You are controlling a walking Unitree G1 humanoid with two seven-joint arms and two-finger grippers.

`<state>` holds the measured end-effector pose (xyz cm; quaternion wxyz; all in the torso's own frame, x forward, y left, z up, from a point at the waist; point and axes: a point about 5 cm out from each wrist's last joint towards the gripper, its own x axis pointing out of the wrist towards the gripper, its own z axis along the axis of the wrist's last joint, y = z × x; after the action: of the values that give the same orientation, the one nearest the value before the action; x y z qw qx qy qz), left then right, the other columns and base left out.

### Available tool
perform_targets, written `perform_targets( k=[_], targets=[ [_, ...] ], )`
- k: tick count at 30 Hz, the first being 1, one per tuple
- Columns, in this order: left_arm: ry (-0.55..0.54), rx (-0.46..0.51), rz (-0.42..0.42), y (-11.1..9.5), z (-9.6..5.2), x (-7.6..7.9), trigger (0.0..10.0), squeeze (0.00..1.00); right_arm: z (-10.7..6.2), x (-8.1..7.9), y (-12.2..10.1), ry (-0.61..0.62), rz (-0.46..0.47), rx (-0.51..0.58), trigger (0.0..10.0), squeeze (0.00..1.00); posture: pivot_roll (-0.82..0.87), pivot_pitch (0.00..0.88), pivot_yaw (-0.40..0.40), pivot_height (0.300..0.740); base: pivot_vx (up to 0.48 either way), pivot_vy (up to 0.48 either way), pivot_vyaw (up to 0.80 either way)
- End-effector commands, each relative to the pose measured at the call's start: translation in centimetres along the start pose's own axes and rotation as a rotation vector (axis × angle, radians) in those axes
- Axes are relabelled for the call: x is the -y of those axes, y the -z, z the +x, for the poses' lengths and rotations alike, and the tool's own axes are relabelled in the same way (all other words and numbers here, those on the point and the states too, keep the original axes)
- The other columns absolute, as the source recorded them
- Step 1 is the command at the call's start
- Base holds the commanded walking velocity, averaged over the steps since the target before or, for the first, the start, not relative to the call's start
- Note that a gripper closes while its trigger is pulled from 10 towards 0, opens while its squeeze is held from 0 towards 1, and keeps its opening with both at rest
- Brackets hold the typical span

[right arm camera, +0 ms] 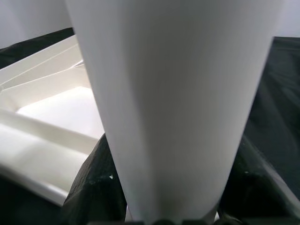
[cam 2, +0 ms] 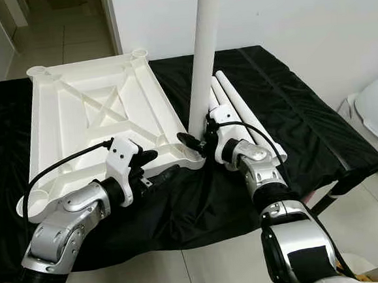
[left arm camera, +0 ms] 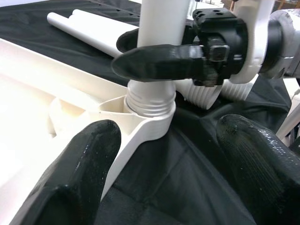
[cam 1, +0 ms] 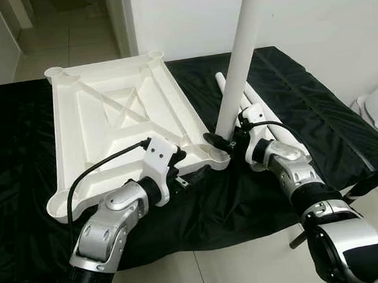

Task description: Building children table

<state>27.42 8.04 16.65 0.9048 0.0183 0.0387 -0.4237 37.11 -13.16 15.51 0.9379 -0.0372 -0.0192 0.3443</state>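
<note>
An upturned white tabletop (cam 1: 108,115) lies on a black-draped table (cam 1: 304,106) — a white leg (cam 1: 238,59) stands upright in its near-right corner socket (left arm camera: 150,110), clasped by the right gripper (cam 1: 223,141). Left gripper (left arm camera: 164,178), fingers spread, hovers near — spare legs (cam 2: 239,108) lie right.

head views high, wrist views close

White tabletop (cam 1: 109,121), white leg (cam 1: 241,52), black cloth (cam 1: 319,125), seemingly pale floor (cam 1: 251,268)
</note>
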Motion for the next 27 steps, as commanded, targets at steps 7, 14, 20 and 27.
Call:
perform_targets(
  k=[7,14,20,27],
  targets=[
    [0.023,-0.001,0.013,0.1,0.0,0.4,10.0,0.0,0.5,-1.1,0.6,0.172,0.098,0.016,0.0,0.0,-0.05,0.0,-0.019,0.74,0.0,0.0,0.0],
    [0.03,-0.006,0.011,0.2,-0.1,0.6,10.0,0.0,0.8,-2.8,0.9,0.304,0.039,0.029,0.0,0.0,-0.05,0.0,-0.022,0.74,0.0,0.0,0.0],
    [0.034,-0.007,0.012,0.2,-0.1,0.7,10.0,0.0,0.7,-4.0,1.4,0.502,0.059,0.03,0.0,0.0,-0.05,0.0,-0.023,0.74,0.0,0.0,0.0],
    [0.04,-0.007,0.016,0.2,0.1,0.7,10.0,0.0,0.9,-5.2,1.8,0.658,0.15,0.021,0.0,0.0,-0.05,0.0,-0.02,0.74,0.0,0.0,0.0]
  ],
)
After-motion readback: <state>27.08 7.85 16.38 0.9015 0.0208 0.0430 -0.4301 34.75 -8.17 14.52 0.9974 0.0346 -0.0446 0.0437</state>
